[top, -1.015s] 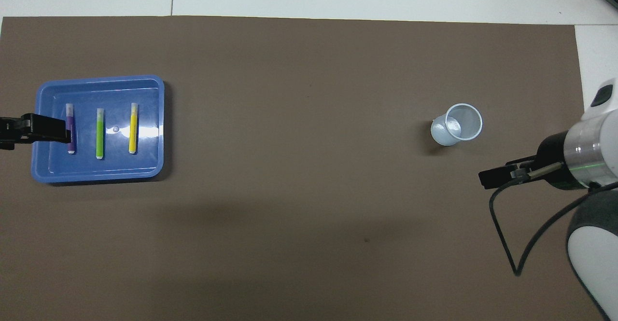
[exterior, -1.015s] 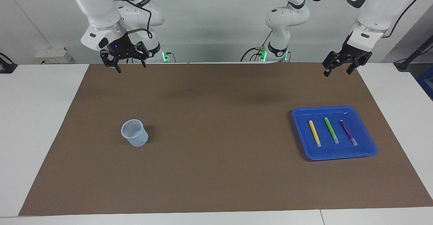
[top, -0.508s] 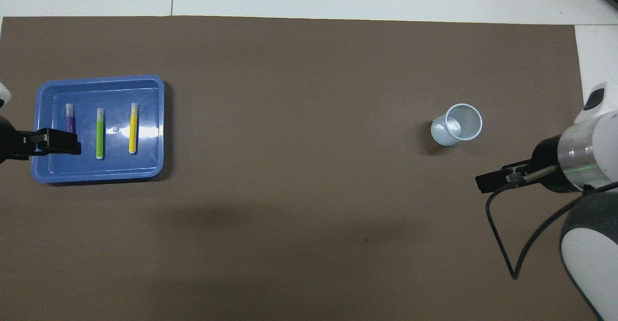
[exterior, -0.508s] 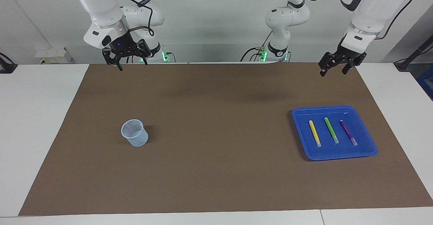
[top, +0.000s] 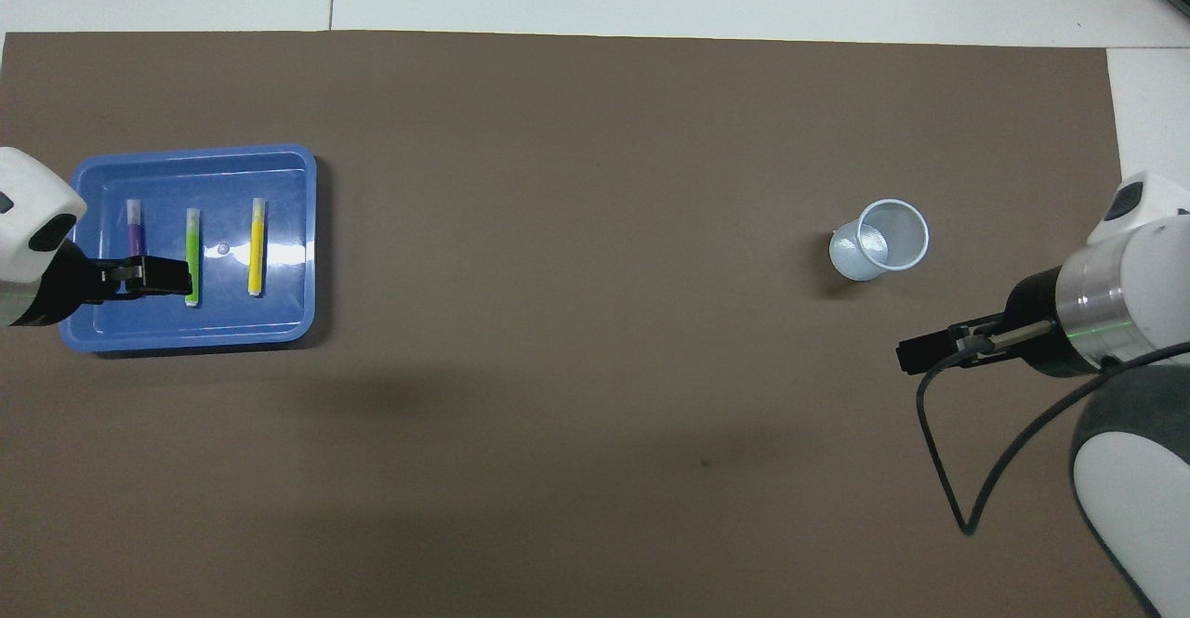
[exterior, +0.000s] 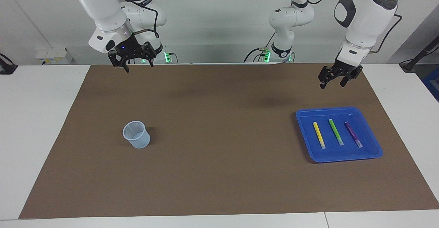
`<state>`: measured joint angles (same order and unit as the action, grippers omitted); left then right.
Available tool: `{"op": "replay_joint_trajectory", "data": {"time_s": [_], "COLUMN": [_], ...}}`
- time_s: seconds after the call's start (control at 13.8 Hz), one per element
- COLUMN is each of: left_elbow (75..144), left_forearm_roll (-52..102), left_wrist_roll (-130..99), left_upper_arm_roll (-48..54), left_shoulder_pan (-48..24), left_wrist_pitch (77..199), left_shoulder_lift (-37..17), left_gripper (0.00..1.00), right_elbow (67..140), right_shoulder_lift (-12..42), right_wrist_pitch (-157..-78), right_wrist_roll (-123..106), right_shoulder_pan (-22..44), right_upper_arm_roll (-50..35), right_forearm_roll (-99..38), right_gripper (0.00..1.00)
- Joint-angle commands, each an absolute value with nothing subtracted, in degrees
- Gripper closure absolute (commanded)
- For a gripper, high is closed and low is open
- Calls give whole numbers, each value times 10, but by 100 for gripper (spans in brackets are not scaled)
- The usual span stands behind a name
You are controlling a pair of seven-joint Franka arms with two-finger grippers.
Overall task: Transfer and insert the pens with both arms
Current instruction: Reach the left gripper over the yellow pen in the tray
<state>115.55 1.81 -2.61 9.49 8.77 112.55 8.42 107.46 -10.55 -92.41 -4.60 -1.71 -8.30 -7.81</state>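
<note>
Three pens lie side by side in a blue tray (exterior: 343, 156) (top: 186, 339) at the left arm's end of the mat: yellow pen (exterior: 319, 135) (top: 256, 259), green pen (exterior: 336, 131) (top: 192, 246), purple pen (exterior: 353, 134) (top: 135, 226). My left gripper (exterior: 332, 84) (top: 163, 276) hangs open, high over the tray, holding nothing; from overhead it covers the purple pen's nearer end. My right gripper (exterior: 139, 67) (top: 930, 354) is open and empty, raised over the mat at the right arm's end.
A pale translucent cup (exterior: 136, 134) (top: 881, 239) stands upright on the brown mat (exterior: 219, 173) toward the right arm's end. White tabletop surrounds the mat. The right arm's black cable (top: 967, 469) loops below its wrist.
The left gripper has come down and moved in over the tray, from the purple pen toward the green one. The right gripper has drifted a little toward the table's middle. Pens and cup are unmoved.
</note>
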Motion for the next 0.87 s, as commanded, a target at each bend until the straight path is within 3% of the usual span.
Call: {"op": "replay_joint_trajectory", "data": {"time_s": [0.0, 0.22, 0.8], "left_elbow": [1151, 1115, 1104], "left_forearm_roll": [18, 18, 5], "left_wrist_roll": [-19, -11, 10], "left_upper_arm_roll": [95, 94, 91], "left_shoulder_pan": [93, 95, 99], "left_wrist_pitch": [1178, 1223, 1371], "left_shoulder_lift": [29, -39, -142], "left_gripper": [7, 8, 9], "right_elbow": [1085, 1085, 1087], "right_shoulder_lift": [-116, -116, -116], "right_wrist_pitch": [-935, -935, -931], "right_wrist_roll": [-40, -42, -36], "right_shoulder_pan": [-21, -21, -22], "right_upper_arm_roll": [-84, -85, -85], "right_forearm_roll": [-91, -91, -105], "right_gripper": [0, 0, 0]}}
